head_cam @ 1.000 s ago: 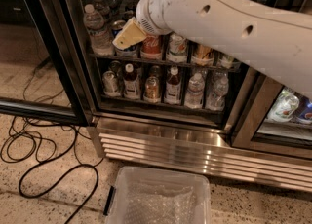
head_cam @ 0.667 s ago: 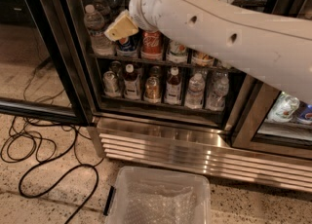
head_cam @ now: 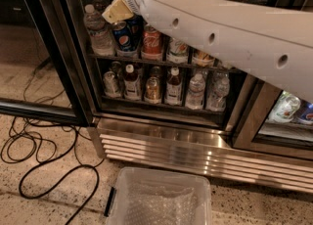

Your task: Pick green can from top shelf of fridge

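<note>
Blk-framed fridge (head_cam: 79,75) w/ claw (head_cam: 116,12) upper-left

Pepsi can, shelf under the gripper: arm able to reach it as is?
Likely yes. The gripper hangs just above the Pepsi can, with nothing visible between them. The water bottle and red cola can stand close on either side, so room is tight.

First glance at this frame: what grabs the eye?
A bulky white arm stretches from the upper right across the front of the fridge. Its tan pincer sits at upper left, just above a blue Pepsi can. Below, a clear plastic bin stands on the speckled floor.
</note>
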`<state>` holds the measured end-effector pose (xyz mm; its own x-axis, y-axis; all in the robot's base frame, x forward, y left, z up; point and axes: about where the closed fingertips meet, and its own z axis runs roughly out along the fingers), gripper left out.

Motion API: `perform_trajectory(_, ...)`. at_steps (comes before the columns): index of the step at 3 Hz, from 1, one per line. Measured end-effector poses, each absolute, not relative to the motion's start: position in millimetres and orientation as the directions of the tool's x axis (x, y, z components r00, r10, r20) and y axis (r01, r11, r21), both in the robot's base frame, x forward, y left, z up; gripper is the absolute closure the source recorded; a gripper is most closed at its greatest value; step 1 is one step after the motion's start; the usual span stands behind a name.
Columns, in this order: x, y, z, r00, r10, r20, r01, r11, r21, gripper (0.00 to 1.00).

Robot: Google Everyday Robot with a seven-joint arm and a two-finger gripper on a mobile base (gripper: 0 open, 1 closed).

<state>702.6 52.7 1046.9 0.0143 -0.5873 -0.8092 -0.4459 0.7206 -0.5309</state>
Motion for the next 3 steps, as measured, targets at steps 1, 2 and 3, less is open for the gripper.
perform_trajectory(1, 703.1, 50.1, 1050.4, 0.004, -0.561, -0.828, -0.43, 0.746, -0.508, 0.0)
perform_trajectory(2, 710.2, 49.3, 1051.5, 0.019, -0.535, -0.845, -0.422, 0.762, -0.492, 0.0)
perform_trajectory(3, 723.6, 46.2, 1056.3, 0.024, -0.506, -0.862, -0.393, 0.788, -0.474, 0.0)
